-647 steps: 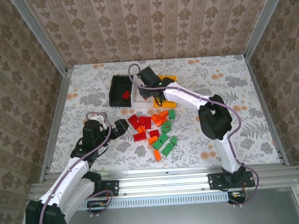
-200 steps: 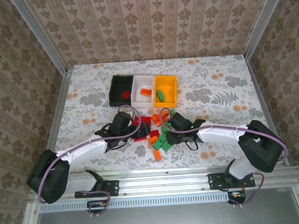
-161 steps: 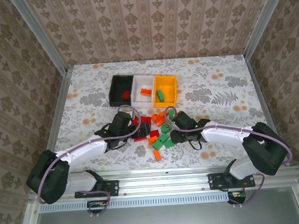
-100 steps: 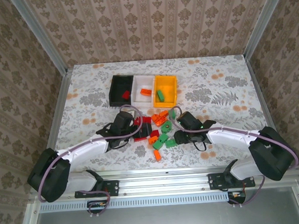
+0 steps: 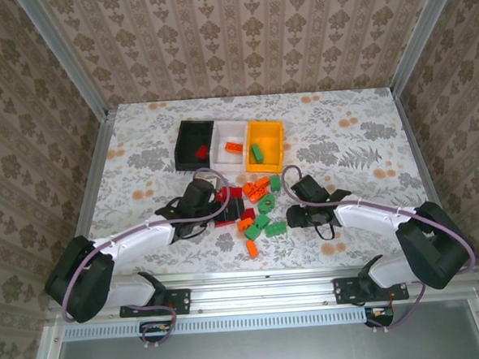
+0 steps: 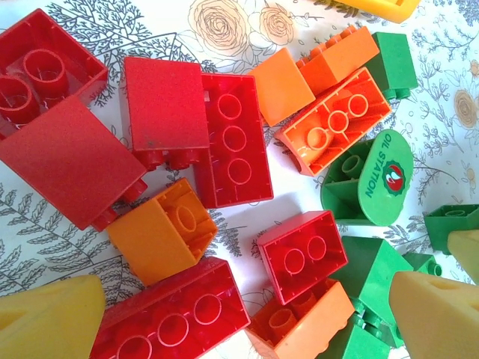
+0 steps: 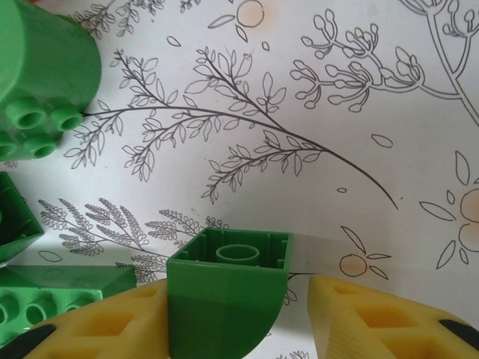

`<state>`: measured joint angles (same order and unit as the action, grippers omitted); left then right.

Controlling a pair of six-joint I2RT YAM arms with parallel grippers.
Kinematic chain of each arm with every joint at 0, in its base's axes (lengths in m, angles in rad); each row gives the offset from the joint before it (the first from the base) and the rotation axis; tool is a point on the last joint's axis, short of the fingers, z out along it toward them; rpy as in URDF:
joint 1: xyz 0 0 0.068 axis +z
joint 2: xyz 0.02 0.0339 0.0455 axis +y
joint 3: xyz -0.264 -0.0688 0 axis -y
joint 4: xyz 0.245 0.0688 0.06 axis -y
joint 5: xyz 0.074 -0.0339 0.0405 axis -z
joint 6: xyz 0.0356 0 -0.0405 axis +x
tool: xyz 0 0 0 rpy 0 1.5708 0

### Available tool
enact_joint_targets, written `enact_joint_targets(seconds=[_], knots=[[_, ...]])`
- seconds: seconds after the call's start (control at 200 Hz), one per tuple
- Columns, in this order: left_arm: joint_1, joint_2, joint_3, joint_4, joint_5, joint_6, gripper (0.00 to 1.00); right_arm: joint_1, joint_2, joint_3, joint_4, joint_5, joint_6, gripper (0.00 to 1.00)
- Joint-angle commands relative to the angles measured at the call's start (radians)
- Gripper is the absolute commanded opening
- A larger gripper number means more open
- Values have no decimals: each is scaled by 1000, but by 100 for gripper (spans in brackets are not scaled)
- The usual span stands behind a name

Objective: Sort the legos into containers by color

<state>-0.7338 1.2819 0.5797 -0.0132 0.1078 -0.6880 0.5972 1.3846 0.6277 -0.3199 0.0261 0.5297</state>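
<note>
- Small green plastic brick (image 7: 227, 280): sits between the yellow fingers (image 7: 374, 318) of the right gripper (image 7: 228, 303), hollow underside showing. Other green bricks (image 7: 41, 71) lie near on one side, with bare flower-printed counter (image 7: 337, 112) on the other.
- Right jaws: partly closed about the brick. One finger touches it and a sliver of counter shows at the other, so a firm hold cannot be told. Best to press squarely on the flat sides before lifting.
- Likely target: the yellow-orange plastic bin (image 5: 271, 135), which already holds a green brick. Carry high enough to clear its near wall.
- Left gripper (image 6: 239, 314): jaws wide open above the red and orange bricks (image 6: 224, 142). Keep the two arms' paths apart.
</note>
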Motion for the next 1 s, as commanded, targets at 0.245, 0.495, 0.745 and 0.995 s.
enact_joint_targets(seconds=[0.245,0.495,0.745,0.995], knots=[[-7,-24,14,-11,-15,1,100,78,116,74,-11,211,18,39],[-6,-39,16,-28,-23,12,100,78,148,90,0,204,9,42],[-7,-46,8,-28,-25,12,100,75,176,109,28,214,9,48],[-6,-62,-3,-37,-39,16,100,76,186,104,46,270,6,38]])
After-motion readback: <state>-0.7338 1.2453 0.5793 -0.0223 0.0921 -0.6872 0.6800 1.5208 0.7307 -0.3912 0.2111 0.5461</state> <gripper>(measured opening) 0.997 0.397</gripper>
